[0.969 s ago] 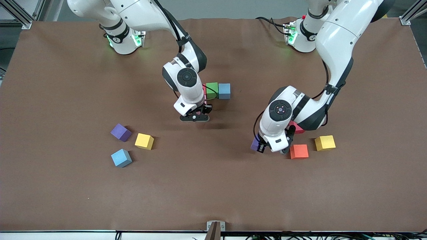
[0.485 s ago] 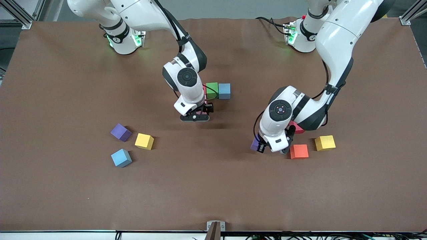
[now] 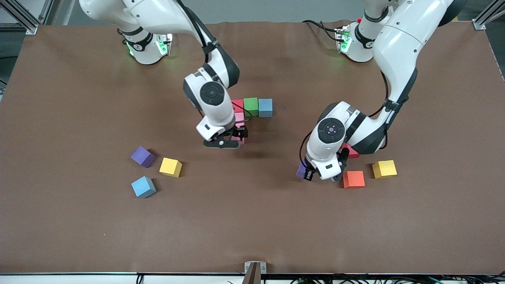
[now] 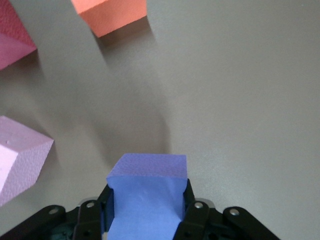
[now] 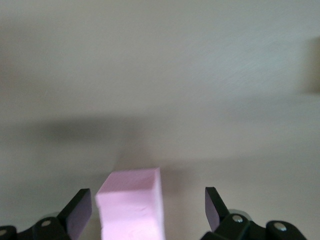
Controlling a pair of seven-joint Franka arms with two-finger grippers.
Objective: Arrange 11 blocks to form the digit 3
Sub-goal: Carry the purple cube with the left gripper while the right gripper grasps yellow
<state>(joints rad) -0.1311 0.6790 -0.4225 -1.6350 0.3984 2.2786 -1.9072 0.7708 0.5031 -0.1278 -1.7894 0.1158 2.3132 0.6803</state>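
A pink block (image 5: 131, 202) lies between the spread, released fingers (image 5: 77, 208) of the right gripper (image 3: 223, 142), nearer one finger and seemingly untouched. It sits nearer the front camera than the red (image 3: 237, 105), green (image 3: 251, 106) and blue (image 3: 265, 107) row. The right arm bends steeply down. The left gripper (image 3: 321, 173), low beside the orange block (image 3: 353, 179), is clenched on a purple block (image 4: 145, 195).

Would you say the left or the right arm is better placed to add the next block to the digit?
Probably the left: the left gripper is shut on a purple block, ready to carry. The right gripper is open around a just-placed pink block.
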